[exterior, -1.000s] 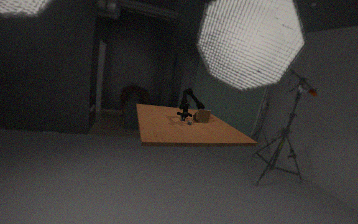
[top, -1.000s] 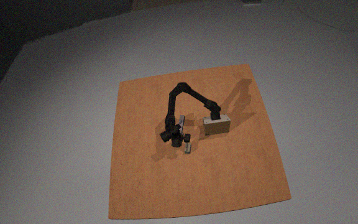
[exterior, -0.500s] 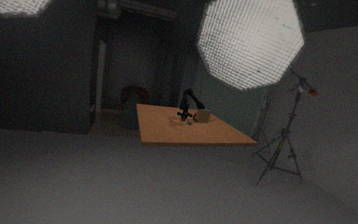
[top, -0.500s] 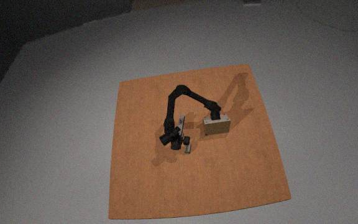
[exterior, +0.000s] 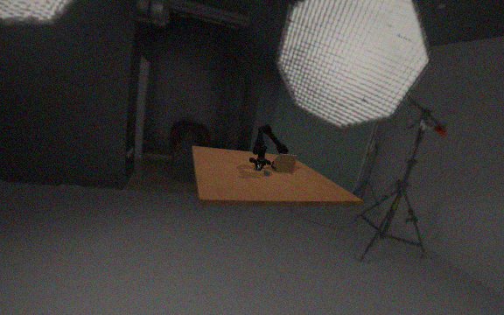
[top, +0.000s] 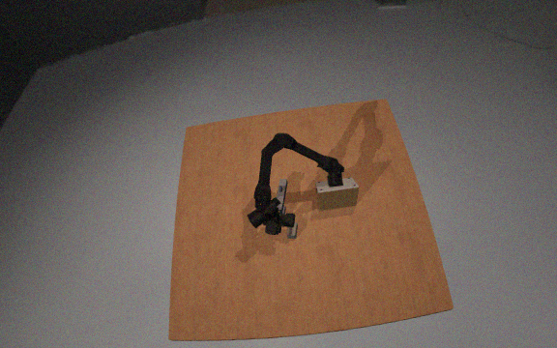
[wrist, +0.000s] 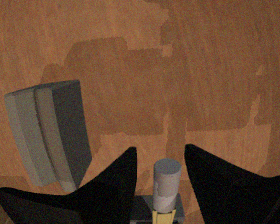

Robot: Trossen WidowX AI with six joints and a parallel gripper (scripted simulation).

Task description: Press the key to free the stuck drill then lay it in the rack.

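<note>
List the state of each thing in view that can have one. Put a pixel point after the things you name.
Black parallel-jaw gripper [wrist: 160, 152]: partly open, fingers apart.
Grey cylinder with yellow collar [wrist: 167, 185]: between the fingers in the wrist view, gap on both sides.
Grey grooved block [top: 293, 230] [exterior: 267, 173] [wrist: 48, 135]: on the wooden board, outside the fingers.

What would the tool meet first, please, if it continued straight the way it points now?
Probably the pale grey cylinder, which shows between the parted fingers of the tool. Depth is unclear, so the fingers might pass beside it towards the dark block.
</note>
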